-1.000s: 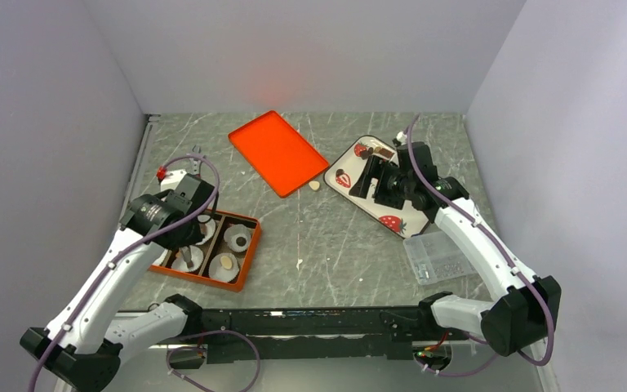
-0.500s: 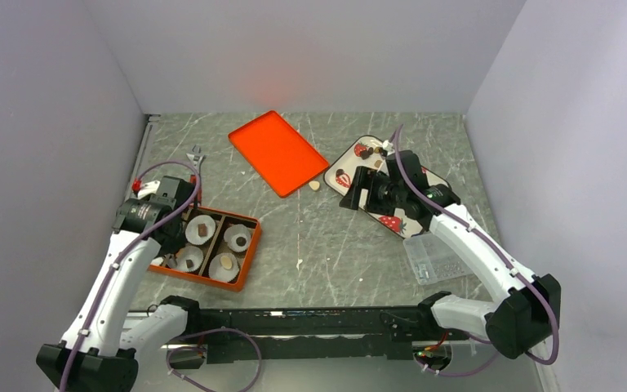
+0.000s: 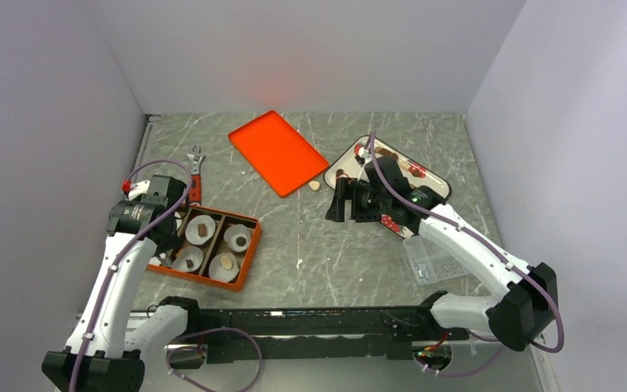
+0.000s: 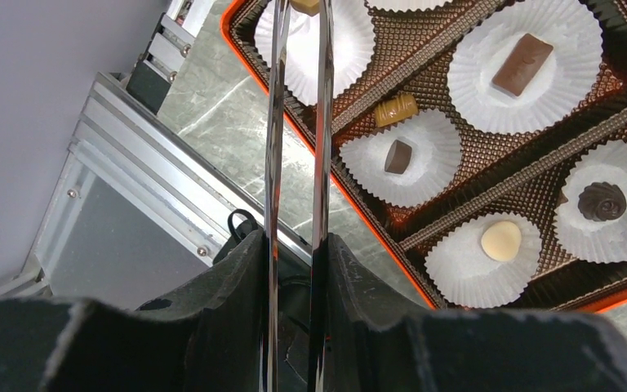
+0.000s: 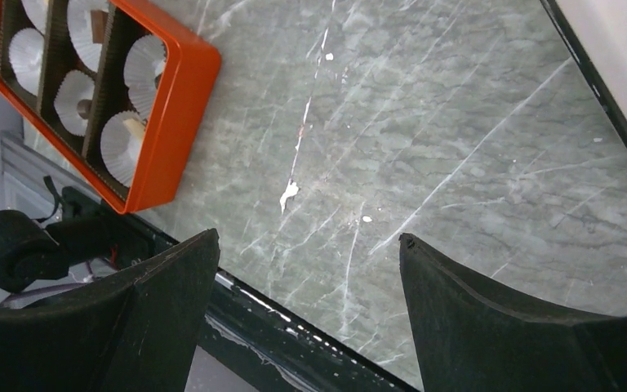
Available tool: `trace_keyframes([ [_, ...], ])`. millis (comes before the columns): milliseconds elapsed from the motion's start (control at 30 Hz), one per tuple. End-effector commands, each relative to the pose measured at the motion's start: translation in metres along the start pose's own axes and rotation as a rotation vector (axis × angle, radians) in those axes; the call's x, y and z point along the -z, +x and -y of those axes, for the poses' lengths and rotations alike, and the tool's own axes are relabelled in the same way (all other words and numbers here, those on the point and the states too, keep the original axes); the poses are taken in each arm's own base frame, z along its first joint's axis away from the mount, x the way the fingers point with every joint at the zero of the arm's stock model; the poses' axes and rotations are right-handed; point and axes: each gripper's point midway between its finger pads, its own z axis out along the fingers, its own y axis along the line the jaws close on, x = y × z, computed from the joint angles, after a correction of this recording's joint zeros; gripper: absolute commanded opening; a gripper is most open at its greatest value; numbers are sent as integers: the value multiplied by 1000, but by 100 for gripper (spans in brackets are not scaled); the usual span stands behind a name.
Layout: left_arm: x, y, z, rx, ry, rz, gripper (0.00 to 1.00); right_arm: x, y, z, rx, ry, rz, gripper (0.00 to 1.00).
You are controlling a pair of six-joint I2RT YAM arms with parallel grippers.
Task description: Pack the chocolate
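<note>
While gripper [image 4: 294,245] hovers, chocolate [image 4: 397,155] lies beside.

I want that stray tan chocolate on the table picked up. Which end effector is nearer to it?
Right. The right end effector hangs just beside the tan chocolate; the left end effector is far off at the orange box.

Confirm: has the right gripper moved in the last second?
Yes. The right gripper was over the strawberry tray; now it hangs left of the tray's edge, over bare table, nearer the orange box.
</note>
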Motion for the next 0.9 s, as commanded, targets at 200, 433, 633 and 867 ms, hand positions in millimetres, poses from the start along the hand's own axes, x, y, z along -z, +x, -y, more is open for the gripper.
trace_keyframes([
  [200, -4, -19, -15, -5, -35, 50, 36, -5, 2, -7, 41, 18, -27, 83],
  [433, -10, -23, -8, -16, 29, 42, 33, -10, 6, -9, 25, 19, -66, 82],
  [633, -13, -13, 4, -36, 85, -5, 33, -10, 2, -8, 27, 37, -56, 82],
  [867, -11, -6, 0, -12, 86, 1, 34, -13, 4, -7, 28, 40, -74, 82],
])
